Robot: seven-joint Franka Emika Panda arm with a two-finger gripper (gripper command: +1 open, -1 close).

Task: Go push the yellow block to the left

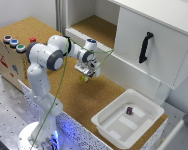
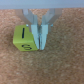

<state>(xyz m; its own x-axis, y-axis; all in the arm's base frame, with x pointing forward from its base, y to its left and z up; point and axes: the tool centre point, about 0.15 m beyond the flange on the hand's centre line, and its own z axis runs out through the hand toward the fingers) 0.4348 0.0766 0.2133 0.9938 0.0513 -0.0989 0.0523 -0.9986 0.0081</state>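
Note:
The yellow block [image 1: 84, 78] is a tiny yellow-green cube on the cork tabletop [image 1: 69, 95], just in front of the cabinet. My gripper [image 1: 86, 71] hangs right over it, fingertips down at the board. In the wrist view the yellow block [image 2: 25, 39] shows black markings on its faces. The gripper [image 2: 40, 45] has its two fingers drawn together to a point; they stand beside the cube, against one of its sides, with nothing held between them.
A white tray [image 1: 144, 120] at the exterior view's right holds a small dark purple block [image 1: 129, 110]. Behind stands a white cabinet with a black handle [image 1: 145, 47] and an open shelf [image 1: 94, 27]. A button box [image 1: 14, 42] sits at the exterior view's left.

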